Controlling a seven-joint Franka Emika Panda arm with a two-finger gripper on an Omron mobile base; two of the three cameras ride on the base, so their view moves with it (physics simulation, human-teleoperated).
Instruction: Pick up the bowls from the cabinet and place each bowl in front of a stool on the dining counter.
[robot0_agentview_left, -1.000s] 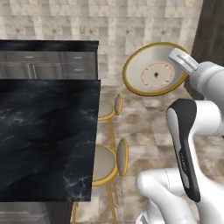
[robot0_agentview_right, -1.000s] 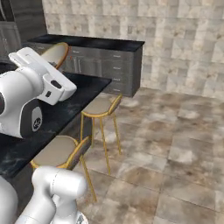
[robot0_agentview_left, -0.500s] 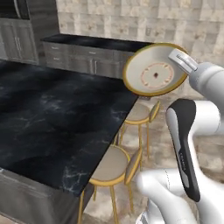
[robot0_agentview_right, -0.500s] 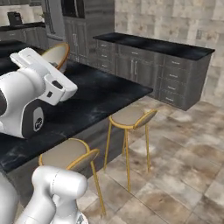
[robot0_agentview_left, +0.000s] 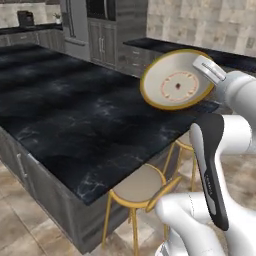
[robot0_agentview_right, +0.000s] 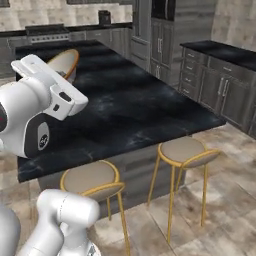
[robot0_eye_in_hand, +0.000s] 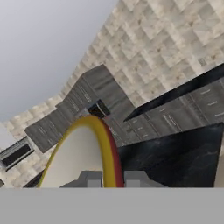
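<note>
Shallow cream bowl (robot0_agentview_left: 175, 80), gold-orange rim, brownish ring w/ a dark dot at centre: held in the air on edge, inner face turned toward the left base cam, above the near-right part of the dining counter (robot0_agentview_left: 65, 115). Seen fr. the right base cam the bowl (robot0_agentview_right: 64, 62) shows edge-on, rim as a thin orange arc, partly behind the white wrist. Hand view: rim (robot0_eye_in_hand: 107, 148) runs up fr. between the finger tips, reddish outside, yellow on the inner lip, cream wall to its left. Gripper (robot0_eye_in_hand: 109, 178) clenched on that rim, one tip each side; in the left base view its white hand meets the bowl at the upper right edge. Counter: black marble slab, faint white veins, grey base. Two stools w/ tan seats and gold rims stand along the counter's edge, near stool (robot0_agentview_right: 92, 179) and far stool (robot0_agentview_right: 186, 150), both just beside it, seats partly under the slab. Dark grey cabinets (robot0_agentview_right: 220, 80) line the wall behind.
</note>
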